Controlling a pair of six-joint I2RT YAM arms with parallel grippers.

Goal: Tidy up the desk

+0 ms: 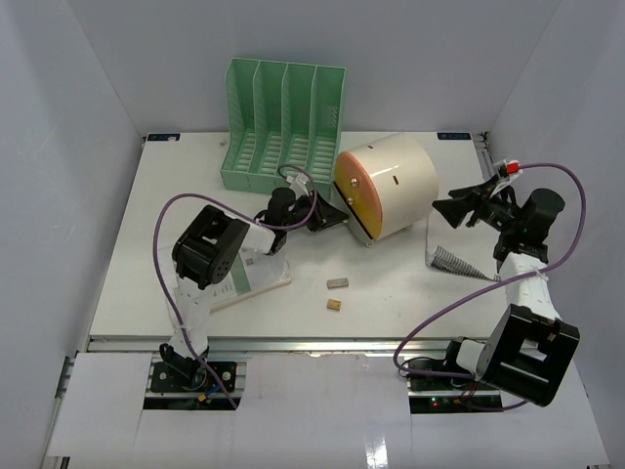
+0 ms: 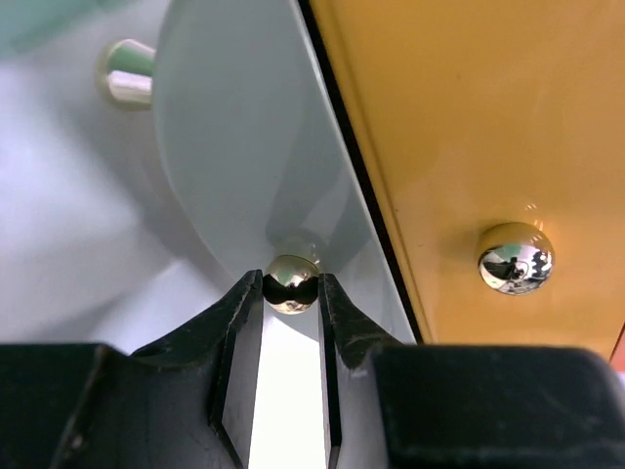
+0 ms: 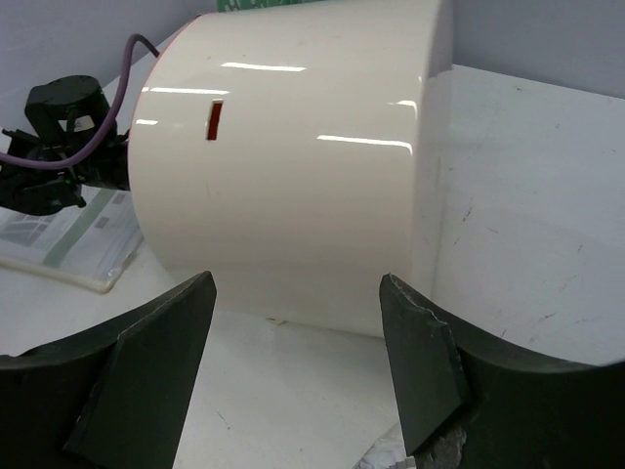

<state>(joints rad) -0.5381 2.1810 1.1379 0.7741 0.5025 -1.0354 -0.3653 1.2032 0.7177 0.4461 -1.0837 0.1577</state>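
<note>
Left end effector pinches a brass drawer knob; pull straight and slowly, keeping the wide-spread right end effector clear of the cream box near the counter's far edge.

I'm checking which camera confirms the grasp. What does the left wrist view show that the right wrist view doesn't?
Only the left wrist view: the left gripper shut on a brass knob of a pale drawer front, beside an orange drawer front with a second knob. Only the right wrist view: the open right gripper, the drawer box's cream wall with a red slot, a booklet on the desk. Both: the drawer box, and the left gripper, a dark shape at the right wrist view's left edge.
</note>
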